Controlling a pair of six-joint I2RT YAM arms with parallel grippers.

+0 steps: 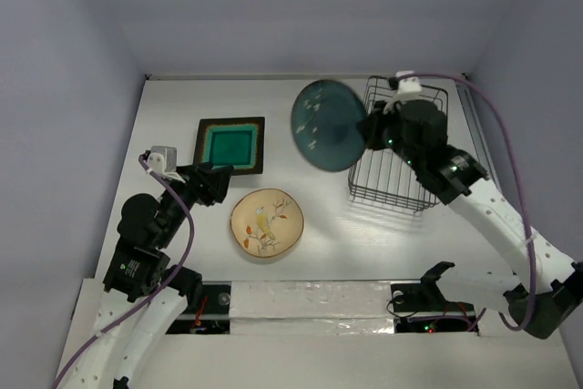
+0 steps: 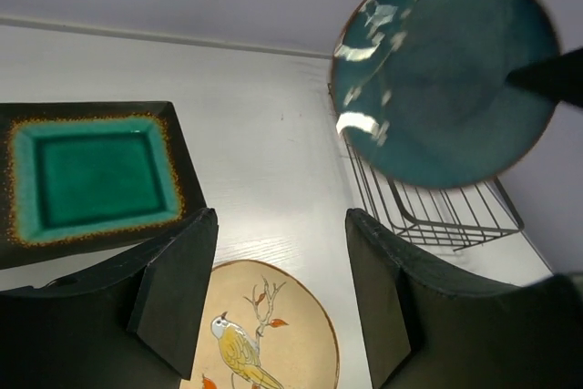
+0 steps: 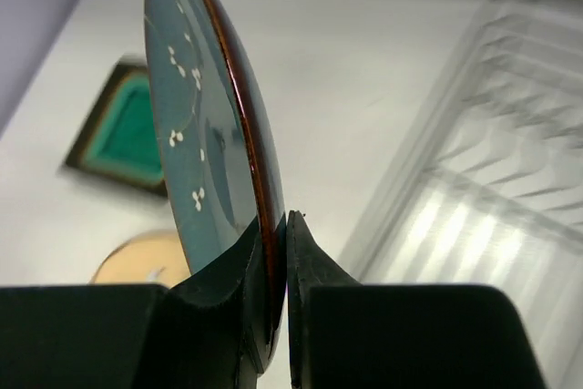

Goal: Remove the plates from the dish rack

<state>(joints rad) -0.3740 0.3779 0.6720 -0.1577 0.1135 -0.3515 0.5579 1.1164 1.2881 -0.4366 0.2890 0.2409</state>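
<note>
My right gripper [image 1: 372, 129] is shut on the rim of a round blue-glazed plate [image 1: 326, 125] with white flower marks and a brown rim. It holds the plate tilted, face up, in the air, left of the dark wire dish rack [image 1: 401, 179]. In the right wrist view the plate [image 3: 200, 134] is pinched between the fingertips [image 3: 275, 252]. The rack shows no plates. The square dark-rimmed teal plate [image 1: 230, 144] lies flat on the table. My left gripper [image 1: 217, 181] is open and empty, just below the teal plate [image 2: 91, 175].
A round tan plate with a bird picture [image 1: 267, 223] lies flat at table centre, under the left gripper [image 2: 278, 293] in the left wrist view. The rack [image 2: 428, 211] sits at the right, near the table's right edge. White walls enclose the table.
</note>
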